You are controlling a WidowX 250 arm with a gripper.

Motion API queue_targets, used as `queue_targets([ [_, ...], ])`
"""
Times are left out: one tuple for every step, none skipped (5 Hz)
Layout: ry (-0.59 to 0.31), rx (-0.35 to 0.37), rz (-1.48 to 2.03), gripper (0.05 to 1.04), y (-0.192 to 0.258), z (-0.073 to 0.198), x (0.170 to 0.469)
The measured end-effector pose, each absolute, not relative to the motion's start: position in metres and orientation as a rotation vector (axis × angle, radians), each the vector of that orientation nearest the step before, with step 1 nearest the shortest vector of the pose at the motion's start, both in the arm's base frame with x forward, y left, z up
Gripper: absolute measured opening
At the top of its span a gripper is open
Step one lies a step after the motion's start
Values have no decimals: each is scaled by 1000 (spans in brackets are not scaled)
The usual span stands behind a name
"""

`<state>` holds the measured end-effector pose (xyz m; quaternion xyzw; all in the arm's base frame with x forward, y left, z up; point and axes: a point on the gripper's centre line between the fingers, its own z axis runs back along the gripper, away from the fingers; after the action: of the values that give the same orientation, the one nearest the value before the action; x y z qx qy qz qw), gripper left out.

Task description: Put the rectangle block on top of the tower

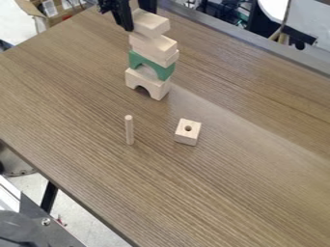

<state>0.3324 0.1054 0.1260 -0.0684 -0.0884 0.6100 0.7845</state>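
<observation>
At the top of the camera view, the black gripper (140, 19) has one finger on each side of a pale wooden rectangle block (153, 24) and is shut on it. That block lies flat over the tower's upper end; whether it rests on the block below cannot be told. The tower (155, 45) has pale rectangular pieces in its upper part, set slightly askew. Beneath them is a green arch (161, 70), and a pale arch block (156, 88) stands at the base on the table.
A thin wooden peg (130, 130) is in front of the tower. To its right sits a small pale block with a hole (187, 135). The brown wooden table (258, 178) has its left edge running diagonally down the view, with metal equipment beyond it at the lower left.
</observation>
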Motion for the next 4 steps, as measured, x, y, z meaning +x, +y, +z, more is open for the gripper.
queue_targets([
  [-195, -147, 1312, 567, 102, 125, 329],
  [-215, -142, 1313, 567, 99, 124, 333],
  [-238, -132, 1318, 567, 95, 124, 336],
  [-251, -120, 1327, 567, 92, 122, 339],
])
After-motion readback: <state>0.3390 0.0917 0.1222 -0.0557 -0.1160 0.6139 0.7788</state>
